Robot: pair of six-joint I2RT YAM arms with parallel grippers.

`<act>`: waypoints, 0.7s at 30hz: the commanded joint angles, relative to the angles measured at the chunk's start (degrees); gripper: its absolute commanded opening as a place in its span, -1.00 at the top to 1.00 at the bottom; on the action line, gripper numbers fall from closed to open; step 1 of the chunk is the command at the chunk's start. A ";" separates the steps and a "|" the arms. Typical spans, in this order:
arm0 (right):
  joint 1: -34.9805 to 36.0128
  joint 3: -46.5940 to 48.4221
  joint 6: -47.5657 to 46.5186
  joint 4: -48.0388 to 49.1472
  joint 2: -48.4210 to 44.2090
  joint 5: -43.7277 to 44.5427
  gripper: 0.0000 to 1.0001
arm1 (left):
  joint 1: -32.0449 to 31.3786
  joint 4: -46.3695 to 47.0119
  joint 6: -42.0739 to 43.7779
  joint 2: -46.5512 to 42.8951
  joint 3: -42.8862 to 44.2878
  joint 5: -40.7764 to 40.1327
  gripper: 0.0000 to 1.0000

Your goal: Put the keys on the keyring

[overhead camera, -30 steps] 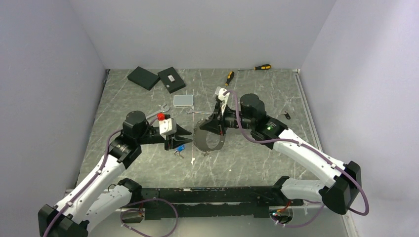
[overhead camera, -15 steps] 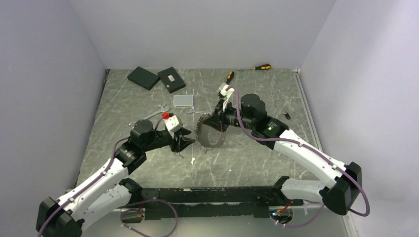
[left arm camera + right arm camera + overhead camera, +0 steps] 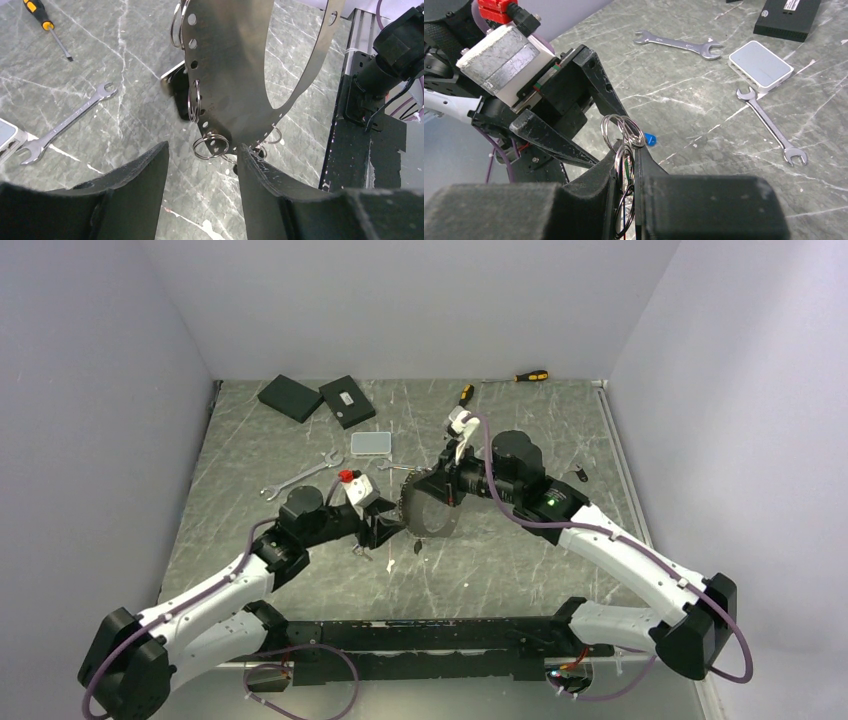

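Nearest us, the left gripper (image 3: 385, 530) has moved slightly right and down over the last second, closing in on the keyring (image 3: 425, 515). Its fingers (image 3: 150, 167) stand wide and hold nothing. The blue key (image 3: 650, 138) lies on the table (image 3: 500, 560), just beyond and below the left gripper as the right wrist camera sees it. We judge from this that no key has been picked up yet and that this approach is about lining up with the ring, not threading.

The keyring shows as a broad perforated metal band bent into a loop, held upright off the table near the middle, with small split rings (image 3: 211, 146) hanging through its holes. Its lower edge and one split ring sit just beyond the gap between the left fingertips, close to them; we cannot tell whether anything touches.

Farther on, the right gripper (image 3: 432, 490) has kept the keyring almost in place. Its fingers (image 3: 596, 180) are narrow, clamped on the keyring. Beyond the band to the left, a spanner (image 3: 70, 122) lies flat.
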 commanded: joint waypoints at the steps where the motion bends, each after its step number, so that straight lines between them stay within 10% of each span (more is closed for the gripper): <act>1: -0.12 2.01 0.81 2.19 -2.71 1.10 1.00 | -0.78 7.65 -0.92 1.28 -0.08 1.83 -0.17; 7: -0.11 1.42 0.92 2.05 -3.07 0.41 1.00 | -1.20 12.12 -0.91 2.60 -0.76 1.90 -0.05; 14: -0.07 1.11 -0.33 0.80 -3.99 1.20 1.00 | -1.62 9.51 1.79 3.15 0.86 5.39 0.63; 21: -0.07 1.24 -6.19 -2.73 -6.33 0.28 1.00 | -2.78 -2.15 8.45 -0.84 4.79 10.44 0.69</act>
